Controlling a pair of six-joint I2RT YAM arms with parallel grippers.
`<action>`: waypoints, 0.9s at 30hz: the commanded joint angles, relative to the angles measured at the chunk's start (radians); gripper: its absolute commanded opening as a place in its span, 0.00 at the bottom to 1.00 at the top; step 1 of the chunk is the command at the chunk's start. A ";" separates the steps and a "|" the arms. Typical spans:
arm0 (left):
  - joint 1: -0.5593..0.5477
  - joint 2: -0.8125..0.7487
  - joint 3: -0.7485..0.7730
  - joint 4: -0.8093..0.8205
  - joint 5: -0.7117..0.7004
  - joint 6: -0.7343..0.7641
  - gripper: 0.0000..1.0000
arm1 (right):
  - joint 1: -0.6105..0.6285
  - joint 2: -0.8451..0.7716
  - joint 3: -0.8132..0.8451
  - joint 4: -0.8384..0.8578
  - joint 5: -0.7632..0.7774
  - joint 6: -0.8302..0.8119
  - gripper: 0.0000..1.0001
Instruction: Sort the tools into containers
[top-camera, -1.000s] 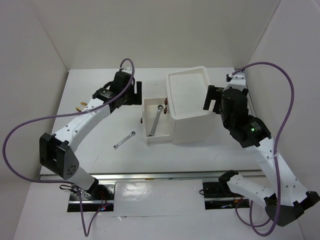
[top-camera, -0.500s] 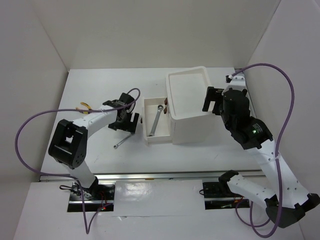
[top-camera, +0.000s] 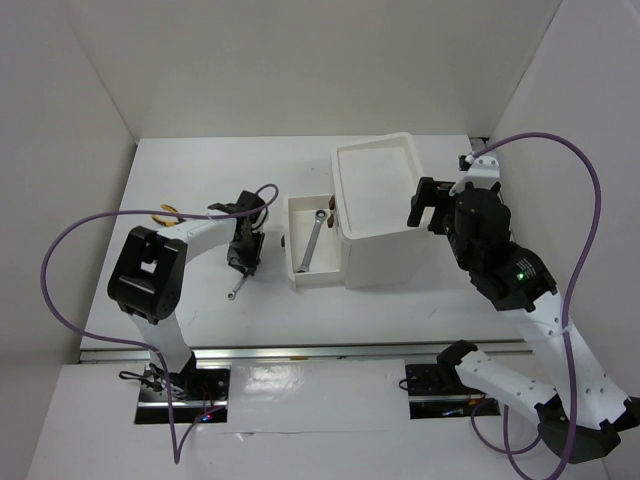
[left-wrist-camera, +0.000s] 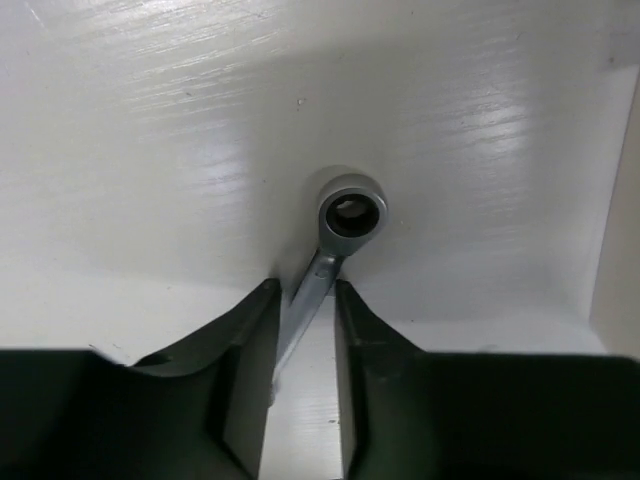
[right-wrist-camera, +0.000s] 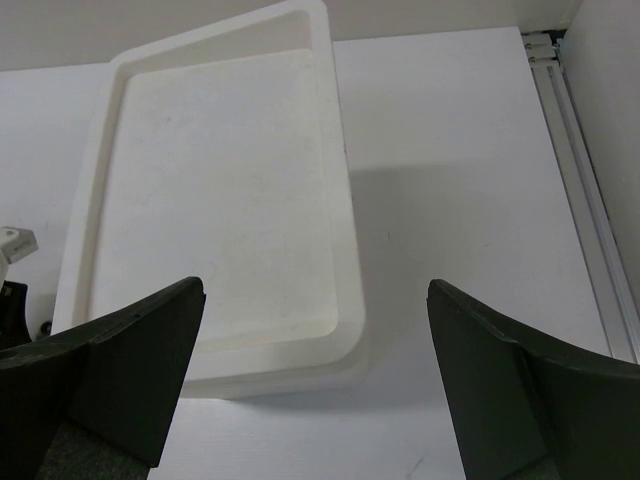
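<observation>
Jaws of the left gripper (left-wrist-camera: 305, 292) stand narrow, one on each side of the short wrench (left-wrist-camera: 338, 245). Its shaft runs between the fingers (left-wrist-camera: 250, 370), and its ring end lies just past the tips. Whether the pads really press the shaft I cannot tell from the wrist view; the shaft lies slanted in the gap and seems to touch one finger. This wrench lies flat on the table (top-camera: 200, 170), a little left of the drawer (top-camera: 318, 279), which stands pulled out from the box (top-camera: 385, 260). Inside the drawer I see the long wrench (top-camera: 312, 240), lying lengthwise.

On the other side the right gripper (right-wrist-camera: 315, 290) is released — jaws wide apart, touching nothing. It hangs at the right edge of the box and looks down on the tray (right-wrist-camera: 200, 180) on top of it. At the left edge of the table the yellow pliers (top-camera: 166, 212) show only in part.
</observation>
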 joint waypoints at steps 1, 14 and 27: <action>-0.003 0.096 -0.064 -0.012 0.035 0.001 0.37 | 0.015 -0.003 0.003 0.030 0.030 -0.006 1.00; 0.142 -0.013 0.061 -0.117 -0.046 -0.105 0.00 | 0.044 -0.031 0.014 0.012 0.105 -0.006 1.00; 0.126 -0.349 0.187 0.130 0.462 -0.304 0.00 | 0.062 -0.042 0.014 -0.008 0.145 0.004 1.00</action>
